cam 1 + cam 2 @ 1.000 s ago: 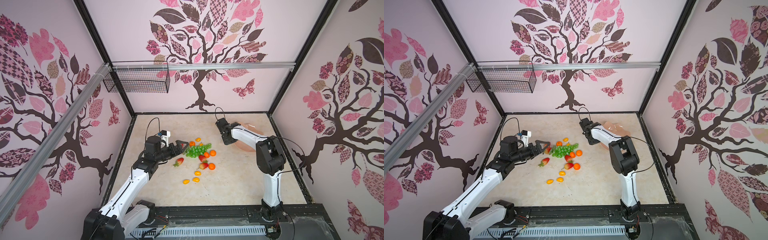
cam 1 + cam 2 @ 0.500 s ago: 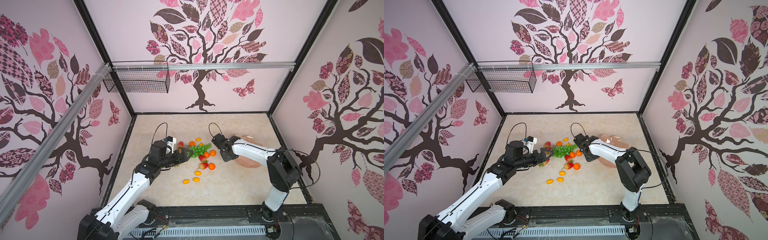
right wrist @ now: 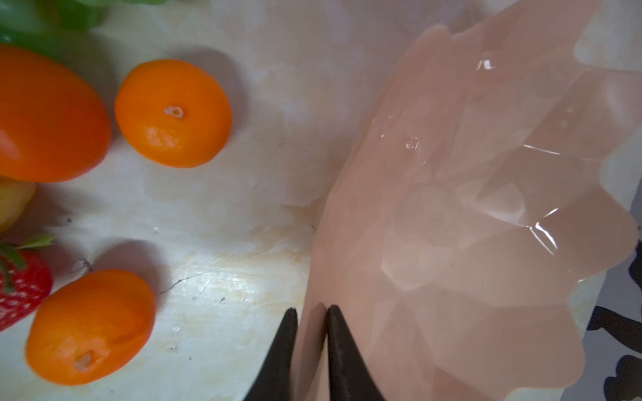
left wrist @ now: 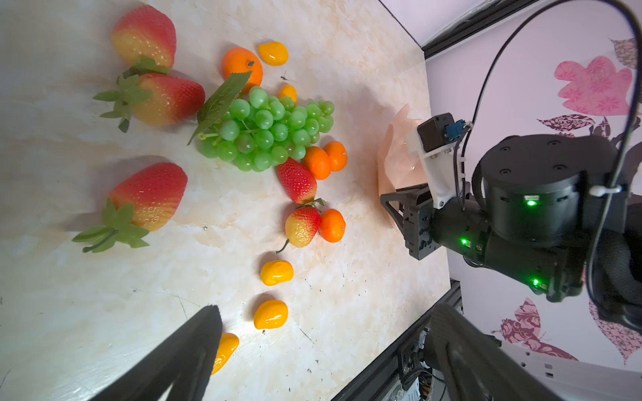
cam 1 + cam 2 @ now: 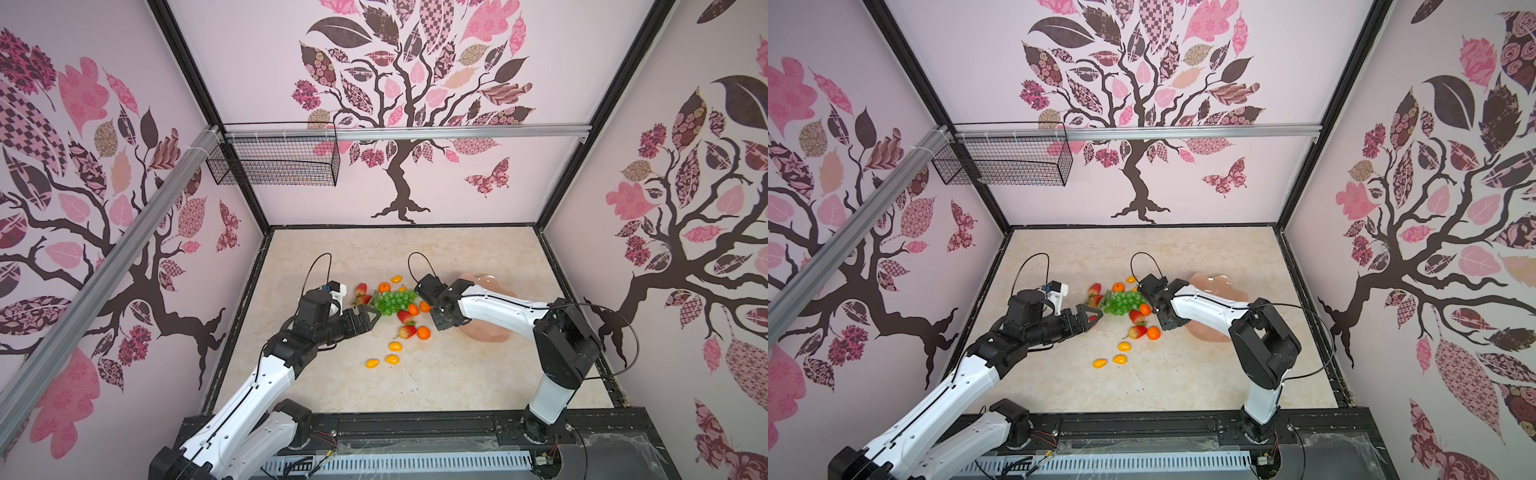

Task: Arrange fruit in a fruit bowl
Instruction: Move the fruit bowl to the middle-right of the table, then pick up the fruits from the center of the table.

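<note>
The fruit lies loose mid-table: a green grape bunch (image 5: 392,301) (image 5: 1121,301) (image 4: 267,132), strawberries (image 5: 406,331) (image 4: 149,198), tangerines (image 5: 423,333) (image 3: 173,113) and small yellow ovals (image 5: 392,359) (image 4: 271,314). The peach-pink fruit bowl (image 5: 486,334) (image 5: 1214,284) (image 3: 486,208) sits just right of them with nothing in it. My right gripper (image 5: 441,326) (image 3: 311,310) straddles the bowl's near rim, its jaws parted narrowly. Left of the grapes hovers my left gripper (image 5: 370,318) (image 4: 323,333), wide open and holding nothing, with one strawberry partly hidden under it in both top views.
A black wire basket (image 5: 274,160) hangs high on the back-left rail. Black frame rails (image 5: 415,424) edge the marble table. Patterned walls close in the left, back and right sides.
My right arm swung toward the fruit, dragging the bowl along by its rim, and its jaws have parted slightly. The left gripper advanced over the nearby strawberry.
</note>
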You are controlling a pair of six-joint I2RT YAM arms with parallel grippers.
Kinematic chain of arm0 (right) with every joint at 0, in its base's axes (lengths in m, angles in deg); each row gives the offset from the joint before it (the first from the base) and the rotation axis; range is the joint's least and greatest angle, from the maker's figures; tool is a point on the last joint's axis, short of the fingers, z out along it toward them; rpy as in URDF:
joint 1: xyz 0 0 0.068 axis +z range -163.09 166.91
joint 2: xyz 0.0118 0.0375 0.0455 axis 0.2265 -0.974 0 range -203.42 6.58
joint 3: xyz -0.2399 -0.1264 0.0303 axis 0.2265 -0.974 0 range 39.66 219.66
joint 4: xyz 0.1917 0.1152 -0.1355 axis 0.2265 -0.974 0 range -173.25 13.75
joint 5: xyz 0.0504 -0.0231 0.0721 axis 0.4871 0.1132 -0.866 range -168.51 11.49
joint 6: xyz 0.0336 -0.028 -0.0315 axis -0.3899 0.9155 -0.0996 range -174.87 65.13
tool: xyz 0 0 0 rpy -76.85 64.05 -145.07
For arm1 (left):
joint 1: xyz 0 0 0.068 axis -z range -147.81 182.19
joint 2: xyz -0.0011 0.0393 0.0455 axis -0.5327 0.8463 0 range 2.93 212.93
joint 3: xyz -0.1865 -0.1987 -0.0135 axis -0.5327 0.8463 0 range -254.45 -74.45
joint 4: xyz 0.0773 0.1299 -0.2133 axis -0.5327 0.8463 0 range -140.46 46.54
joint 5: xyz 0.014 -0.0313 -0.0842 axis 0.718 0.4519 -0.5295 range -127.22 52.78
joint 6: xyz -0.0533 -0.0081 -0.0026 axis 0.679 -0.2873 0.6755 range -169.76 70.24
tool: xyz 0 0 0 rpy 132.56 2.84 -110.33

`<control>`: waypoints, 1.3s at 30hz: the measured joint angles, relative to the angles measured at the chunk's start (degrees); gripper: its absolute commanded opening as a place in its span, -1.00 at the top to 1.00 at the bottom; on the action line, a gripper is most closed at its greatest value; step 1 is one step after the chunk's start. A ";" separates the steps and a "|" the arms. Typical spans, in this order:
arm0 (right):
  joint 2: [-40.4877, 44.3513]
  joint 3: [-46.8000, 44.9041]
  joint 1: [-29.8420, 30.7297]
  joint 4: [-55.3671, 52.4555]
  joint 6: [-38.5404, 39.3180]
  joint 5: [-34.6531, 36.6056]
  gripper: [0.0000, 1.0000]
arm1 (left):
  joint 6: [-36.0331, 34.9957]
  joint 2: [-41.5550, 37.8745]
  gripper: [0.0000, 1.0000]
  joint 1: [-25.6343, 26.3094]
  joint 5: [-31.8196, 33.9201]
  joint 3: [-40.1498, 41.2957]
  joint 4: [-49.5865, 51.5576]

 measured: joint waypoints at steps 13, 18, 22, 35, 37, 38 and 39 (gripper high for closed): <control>13.66 -4.87 0.04 5.55 -0.87 -1.95 -0.99 | -2.71 1.05 -0.96 -0.02 7.28 -3.30 8.11; 22.84 -10.03 0.02 14.75 0.07 0.04 -0.99 | -4.61 1.07 -0.96 -0.02 11.43 -7.37 11.76; 26.03 -14.03 -0.59 21.07 1.27 -1.01 -0.99 | -5.55 1.11 -0.96 -0.31 14.03 -9.05 13.33; 17.16 -7.65 0.33 29.97 4.28 -19.98 -0.41 | -5.05 0.81 -0.96 -9.64 16.74 -10.14 15.98; 13.73 -4.66 0.70 29.53 4.35 -21.81 -0.35 | -4.98 0.33 -0.96 -10.19 16.22 -10.12 16.02; 11.98 -3.02 0.76 28.92 4.04 -22.64 -0.31 | -4.98 -0.02 -0.96 -10.43 16.00 -10.12 16.09; 10.67 -1.79 0.90 28.52 3.80 -23.21 -0.29 | -4.98 -0.28 -0.96 -10.67 15.82 -10.12 16.15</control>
